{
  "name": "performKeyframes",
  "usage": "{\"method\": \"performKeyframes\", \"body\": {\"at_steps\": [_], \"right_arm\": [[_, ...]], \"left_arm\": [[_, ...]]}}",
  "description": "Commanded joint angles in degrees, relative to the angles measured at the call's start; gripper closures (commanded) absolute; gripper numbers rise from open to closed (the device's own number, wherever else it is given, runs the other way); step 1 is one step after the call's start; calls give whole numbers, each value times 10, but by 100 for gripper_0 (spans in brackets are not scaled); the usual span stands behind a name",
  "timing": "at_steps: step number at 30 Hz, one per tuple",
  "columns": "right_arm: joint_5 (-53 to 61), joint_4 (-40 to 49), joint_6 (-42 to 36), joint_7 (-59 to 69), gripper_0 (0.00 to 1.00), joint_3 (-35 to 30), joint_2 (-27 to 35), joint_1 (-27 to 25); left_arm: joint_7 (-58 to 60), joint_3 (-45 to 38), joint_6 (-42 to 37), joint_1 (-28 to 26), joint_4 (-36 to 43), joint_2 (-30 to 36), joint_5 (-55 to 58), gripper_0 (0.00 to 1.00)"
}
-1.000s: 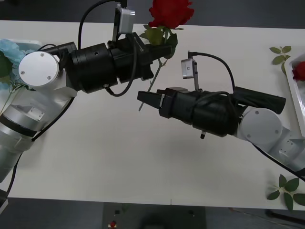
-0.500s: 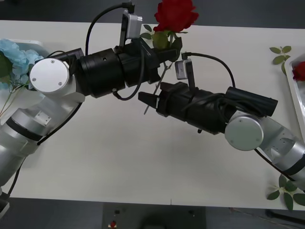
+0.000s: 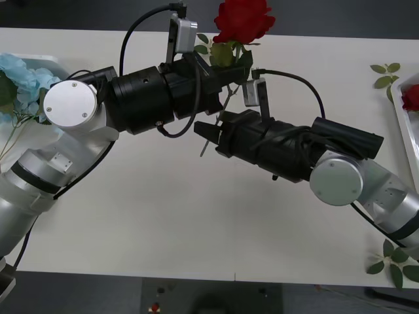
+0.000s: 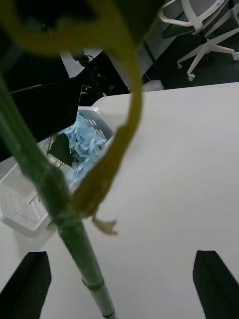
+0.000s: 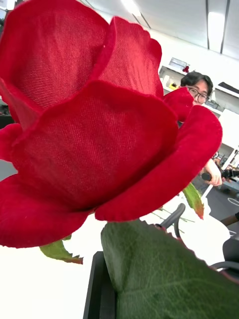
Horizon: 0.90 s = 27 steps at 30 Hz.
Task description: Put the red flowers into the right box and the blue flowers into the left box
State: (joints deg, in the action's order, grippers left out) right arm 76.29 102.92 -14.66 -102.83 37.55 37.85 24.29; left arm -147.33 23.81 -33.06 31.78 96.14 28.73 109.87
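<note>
My left gripper (image 3: 224, 77) is shut on a red flower, a rose whose bloom (image 3: 243, 19) stands above the table's far edge and whose petals (image 5: 99, 129) loom large in the left wrist view. Its thin stem (image 3: 213, 121) hangs down and to the left. My right gripper (image 3: 205, 131) is open at the stem's lower end, and the stem (image 4: 74, 234) runs between its black fingers (image 4: 32, 284). Blue flowers (image 3: 19, 78) lie in the left box (image 3: 46, 60), a slotted bin (image 4: 20, 209). Another red flower (image 3: 411, 97) lies in the right box (image 3: 400, 124).
Loose green leaf sprigs lie at the table's far right (image 3: 385, 73) and near its front right corner (image 3: 395, 258). The white table (image 3: 163, 216) is bare in front of the arms. Office chairs (image 4: 204, 20) stand beyond the table.
My left arm carried the rose a little to the right. My right gripper sank and closed in on the lower stem, staying open.
</note>
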Motion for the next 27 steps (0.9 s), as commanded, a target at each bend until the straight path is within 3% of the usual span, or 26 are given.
{"method": "performKeyframes", "body": {"at_steps": [1,18,20,21,22,23,27], "right_arm": [[6,11,3,2,100,4,5,16],[15,11,15,13,100,4,6,16],[18,11,15,14,100,4,7,16],[18,11,15,16,100,4,8,16],[18,11,15,16,100,4,8,16],[18,11,16,17,100,4,9,16],[26,11,20,19,100,4,16,16]], "left_arm": [[4,-7,3,0,7,-9,0,100],[5,-7,3,-1,7,-9,7,100],[6,-7,3,-1,7,-9,9,92],[6,-7,3,0,7,-9,10,62],[6,-7,3,-1,7,-9,11,42],[6,-7,2,-1,7,-9,16,0],[6,-5,1,-1,7,-9,19,0]]}}
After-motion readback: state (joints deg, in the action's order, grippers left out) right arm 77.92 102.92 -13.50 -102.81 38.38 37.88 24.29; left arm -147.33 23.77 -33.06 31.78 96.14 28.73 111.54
